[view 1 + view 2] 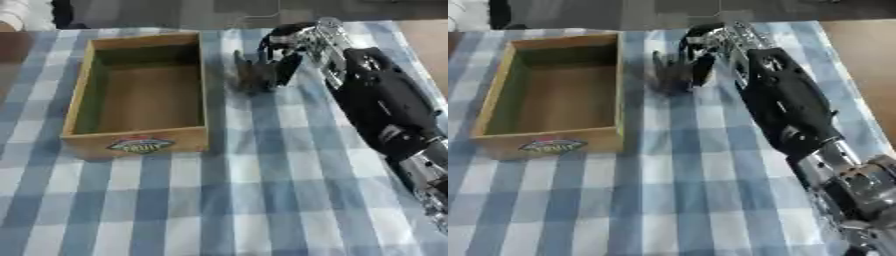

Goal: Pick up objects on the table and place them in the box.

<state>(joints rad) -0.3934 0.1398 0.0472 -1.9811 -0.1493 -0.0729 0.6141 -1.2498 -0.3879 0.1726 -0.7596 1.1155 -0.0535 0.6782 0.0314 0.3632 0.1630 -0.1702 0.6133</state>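
Blue-and-white checked cloth (262,200) covers the table from near edge to far. At left stands the wooden box (140,142), open-topped and seemingly holding nothing, a coloured label on its near wall. Just right of the box's far corner, the robot's right hand (258,72) reaches down to the cloth at the end of a long black arm (385,110) that comes in from the near right. Its fingers (671,75) point downward against the cloth; whether they have closed on an object cannot be told, and no object to be picked shows clearly anywhere on the table. The left hand is out of sight. Whether the hand is resting open or grasping is unclear; after a grasp would come a lift clear of the cloth and a short carry leftward over the box wall before release.
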